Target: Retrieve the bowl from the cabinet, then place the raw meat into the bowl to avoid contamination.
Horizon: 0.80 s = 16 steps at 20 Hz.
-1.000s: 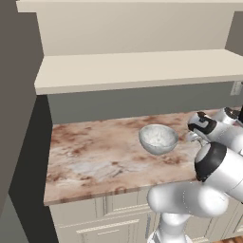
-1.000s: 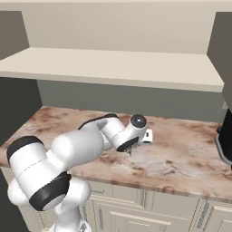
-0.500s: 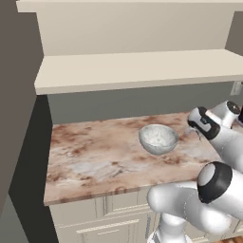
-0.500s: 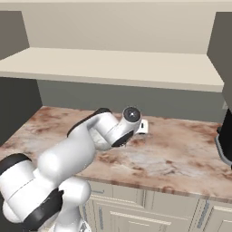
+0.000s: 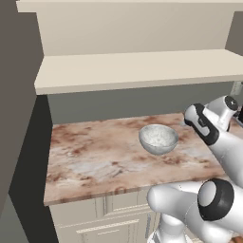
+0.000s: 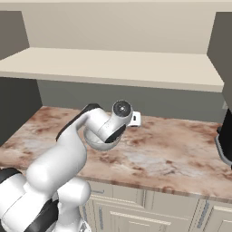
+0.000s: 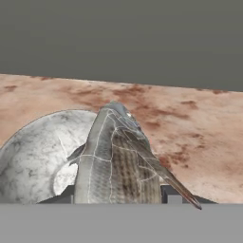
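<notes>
Since a second earlier the arm had swung: its elbow dropped low toward the base while the wrist lifted and carried across toward the bowl; the bowl itself had not shifted on the surface.

Nearest the hand camera, the hand [image 7: 121, 197] was part closed on a whole raw fish [image 7: 116, 161], grey and scaled, which stood up between the two dark fingertips [image 7: 172, 195]. I took this fish to be the raw meat of the task. Its head pointed away from the camera, and its body overlapped the near rim of the bowl [image 7: 38, 159], which lay just beyond and to one side in that view. Whether the fish hung over the bowl's hollow or only beside it could not be told.

From the left base view the bowl [image 5: 158, 139] stood upright near the middle of the reddish marble surface [image 5: 90, 156], with the wrist [image 5: 209, 121] close by on its right. In the right base view the wrist [image 6: 118, 118] sat in front of the bowl [image 6: 97, 141] and hid most of it. Farther back ran the grey wall and, above it, the beige shelf [image 5: 133, 71].

As a judgement: the bowl was already out and set down, and the meat was lifted and brought to it. What remained was to centre the fish over the bowl, lower it and let go.
</notes>
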Motion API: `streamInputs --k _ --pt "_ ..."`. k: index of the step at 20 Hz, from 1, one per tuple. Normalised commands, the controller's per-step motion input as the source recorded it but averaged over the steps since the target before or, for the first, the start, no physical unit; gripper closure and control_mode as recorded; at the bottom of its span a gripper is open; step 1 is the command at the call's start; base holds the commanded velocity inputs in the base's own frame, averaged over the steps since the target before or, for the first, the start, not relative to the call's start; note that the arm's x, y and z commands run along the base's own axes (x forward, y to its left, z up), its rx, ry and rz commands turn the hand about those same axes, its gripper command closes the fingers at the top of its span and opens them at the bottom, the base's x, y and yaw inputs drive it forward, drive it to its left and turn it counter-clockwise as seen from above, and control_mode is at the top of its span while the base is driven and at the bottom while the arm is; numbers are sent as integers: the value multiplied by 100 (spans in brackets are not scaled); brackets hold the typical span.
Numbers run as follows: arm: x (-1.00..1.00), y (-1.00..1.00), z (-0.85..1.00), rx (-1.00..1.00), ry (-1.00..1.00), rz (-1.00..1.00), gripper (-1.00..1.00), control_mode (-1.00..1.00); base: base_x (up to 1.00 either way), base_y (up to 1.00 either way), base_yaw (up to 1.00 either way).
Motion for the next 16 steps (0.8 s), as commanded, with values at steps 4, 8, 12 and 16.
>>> streamInputs --k 4,8,12,16 --pt "1 41 5 1 -5 1 100 -100 0 0 0" --pt "0 39 0 2 -2 1 100 -100 0 0 0" --pt "0 38 0 2 -2 1 100 -100 0 0 0" --pt "0 17 0 0 -2 0 100 -100 0 0 0"
